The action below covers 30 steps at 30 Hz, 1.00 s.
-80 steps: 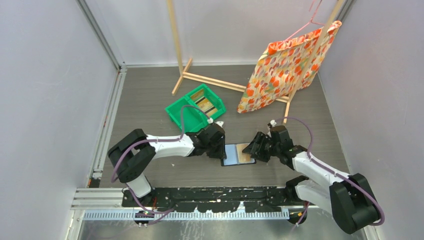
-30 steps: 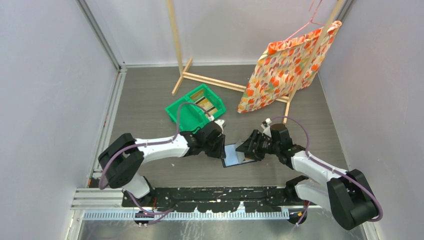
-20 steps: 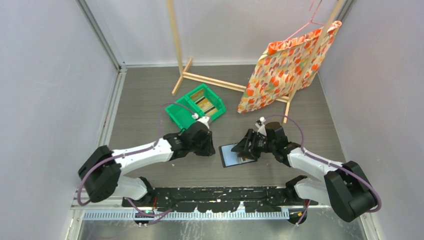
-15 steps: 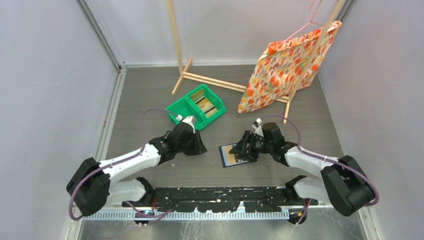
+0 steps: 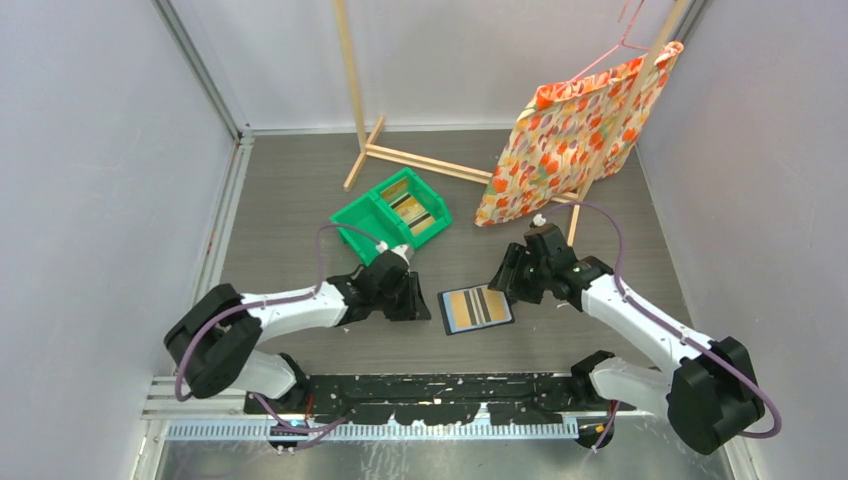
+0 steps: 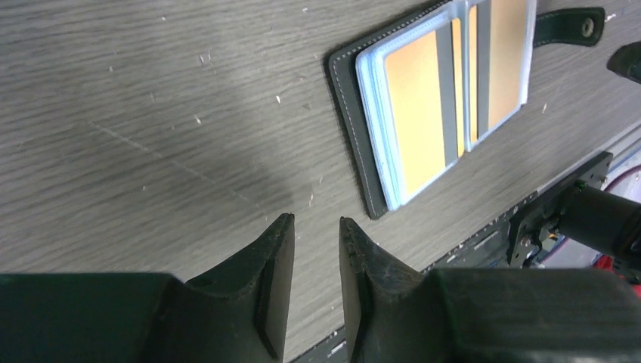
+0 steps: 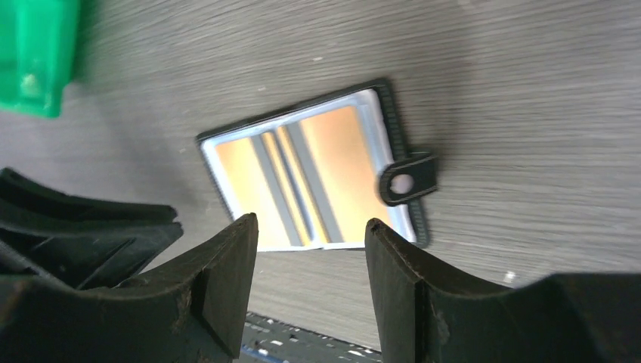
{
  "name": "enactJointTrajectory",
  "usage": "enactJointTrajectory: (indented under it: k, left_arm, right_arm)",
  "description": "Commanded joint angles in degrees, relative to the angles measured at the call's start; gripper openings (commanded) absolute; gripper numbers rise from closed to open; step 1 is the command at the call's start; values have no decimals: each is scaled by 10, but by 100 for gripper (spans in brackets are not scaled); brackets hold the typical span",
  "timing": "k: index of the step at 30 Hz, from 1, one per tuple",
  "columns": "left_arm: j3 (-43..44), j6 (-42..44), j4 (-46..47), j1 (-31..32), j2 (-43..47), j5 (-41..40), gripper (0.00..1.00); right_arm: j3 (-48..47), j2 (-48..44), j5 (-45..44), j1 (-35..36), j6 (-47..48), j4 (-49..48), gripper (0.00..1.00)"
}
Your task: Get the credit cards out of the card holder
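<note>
Bearing everything noted, a grey wood-grain table (image 5: 290, 190) is recorded. An orange flowered cloth (image 5: 580, 130) is hung beyond and right of the card holder (image 5: 477, 309), well apart. A green bin (image 5: 350, 222) is set beyond and left of it. The left gripper (image 5: 420, 306) is held low, just left of the card holder, with its fingers (image 6: 276, 265) narrowly parted and nothing between them. The right gripper (image 5: 506, 284) is held by its far right corner, with fingers (image 7: 227, 272) well apart and empty. The card holder is laid open and flat, gripped by neither. The credit cards (image 5: 466, 306), orange with dark stripes, are seen inside its clear pockets.
</note>
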<state>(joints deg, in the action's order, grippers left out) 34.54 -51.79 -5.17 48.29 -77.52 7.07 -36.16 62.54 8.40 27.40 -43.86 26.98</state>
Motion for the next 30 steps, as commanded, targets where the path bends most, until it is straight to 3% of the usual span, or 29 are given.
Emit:
enactJointTrajectory:
  k: [1,17,20,24,30]
  left_arm:
    - [28,-24,76,3,-39,4,31]
    - [53,-56,76,5,-86,-24,33]
    - [50,-67,56,5,-73,-54,34]
    - [43,-67,5,4,-39,-102,33]
    - [20,-64,-15,-6,10,-113,34]
  right_arm:
    - [-10,-6,-118,-4,12,87,59]
    - [12,-11,-37,-4,21,31,59]
    - [1,-18,-10,46,24,2,59]
    - [-30,46,-10,129,25,-19,58]
    - [-40,131,24,138,7,-49,58]
